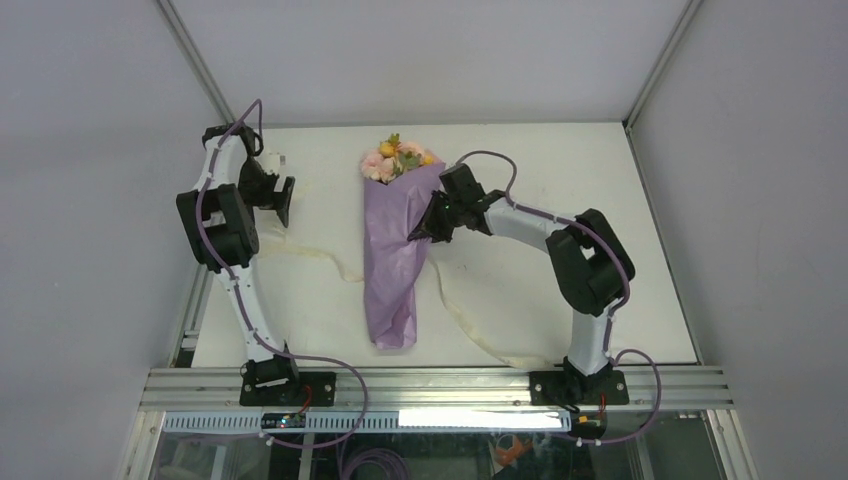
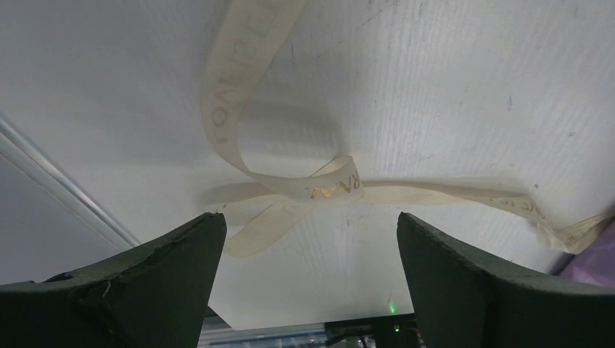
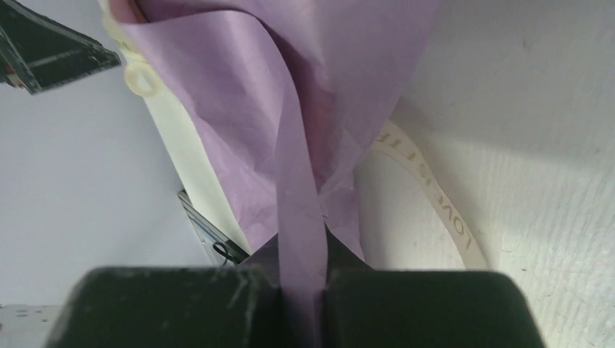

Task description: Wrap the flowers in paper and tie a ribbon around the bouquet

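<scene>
On the left we see the left end effector hanging over the white tabletop, near its left edge. Its two dark fingers stand wide apart, and it holds nothing. Under it, in its own camera, we see the ribbon lying on the tabletop. The ribbon is cream with gold letters. It makes a loose loop that crosses over itself. From there it runs to the right, toward the purple wrap.

In the middle lies the bouquet. It rests flat on the tabletop, with the wide end at the far side and the thin end pointing at the near edge. The flowers, pink, yellow and orange, poke out of the wide end. The paper around them is lilac and crinkly. More ribbon shows on the bouquet's right side and curls toward the near edge.

On the right we see the right end effector at the bouquet's right side. It is squeezed tight on a fold of the paper. In its own camera the pinched strip runs straight away from it. Just beside the paper, a bit of ribbon lies on the tabletop.
</scene>
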Robot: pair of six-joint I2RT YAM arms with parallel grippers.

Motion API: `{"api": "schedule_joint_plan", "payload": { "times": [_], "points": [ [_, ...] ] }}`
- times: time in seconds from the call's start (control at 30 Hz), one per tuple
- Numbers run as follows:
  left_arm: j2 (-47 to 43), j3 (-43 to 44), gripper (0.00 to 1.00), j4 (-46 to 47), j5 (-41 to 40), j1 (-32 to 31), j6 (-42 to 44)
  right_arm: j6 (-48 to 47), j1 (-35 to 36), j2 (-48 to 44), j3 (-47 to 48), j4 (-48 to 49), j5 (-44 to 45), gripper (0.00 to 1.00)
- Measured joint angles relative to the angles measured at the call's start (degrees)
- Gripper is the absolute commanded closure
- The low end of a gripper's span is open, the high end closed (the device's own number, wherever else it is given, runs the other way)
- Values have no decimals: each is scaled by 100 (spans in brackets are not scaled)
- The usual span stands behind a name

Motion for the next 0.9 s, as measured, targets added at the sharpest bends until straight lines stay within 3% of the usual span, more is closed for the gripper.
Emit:
{"api": "schedule_joint_plan", "payload": {
  "times": [0.07, 0.17, 0.33, 0.4, 0.73, 0.9],
  "points": [
    [170, 0, 10, -109, -55, 2, -94, -24, 151, 0, -116, 13, 74, 100],
    [363, 9, 23, -229, -101, 2, -177, -35, 251, -2, -291, 55, 166, 100],
    [610, 205, 73, -391, -101, 2, -269, -83, 254, 0, -538, 90, 306, 100],
    [634, 289, 100, -450, -98, 0, -254, -109, 245, 0, -579, 101, 343, 100],
    [573, 503, 100, -667, 422, 0, -184, -247, 238, 0, -592, 131, 409, 100],
    [-656, 424, 100, -710, 1696, -199, 96, -334, 166, 0, -612, 129, 407, 100]
  ]
}}
